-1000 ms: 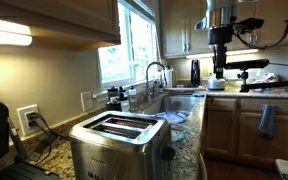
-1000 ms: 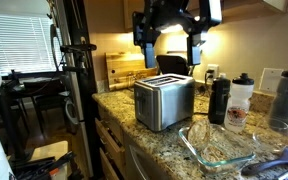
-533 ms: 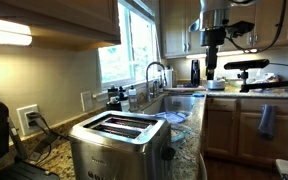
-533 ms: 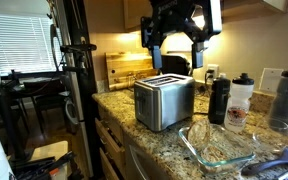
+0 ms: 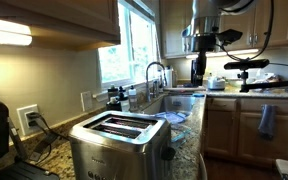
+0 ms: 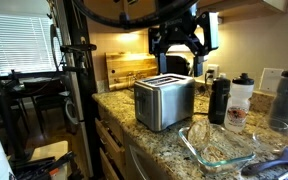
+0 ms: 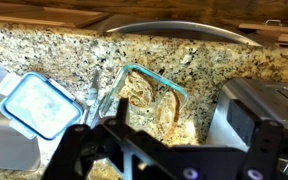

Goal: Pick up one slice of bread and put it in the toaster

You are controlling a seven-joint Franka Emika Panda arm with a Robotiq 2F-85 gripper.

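Arm shifts sideways above counter [image 7: 44,45]; end effector [image 6: 176,48] released, empty. Slice of bread [image 7: 144,95] lies in glass dish [image 7: 156,80]; toaster [image 6: 164,100] unfilled. 2 steps remain: grasp, insertion.

Sunlit window [image 5: 129,45], wooden cabinets [image 5: 234,125], granite countertop [image 6: 164,140].

The gripper [image 6: 176,58] is shown all black and blocky in an exterior view, with two chunky black fingers [image 6: 197,60] and a pale boxy bit [image 6: 213,28] stuck on one side. A thin black cable [image 6: 104,14] is strung above it. The arm [image 5: 206,10] is seen silvery-grey in an exterior view, darker lower down, with another black cable looped nearby. In the wrist view blurry black housing [image 7: 164,160] can be made out.
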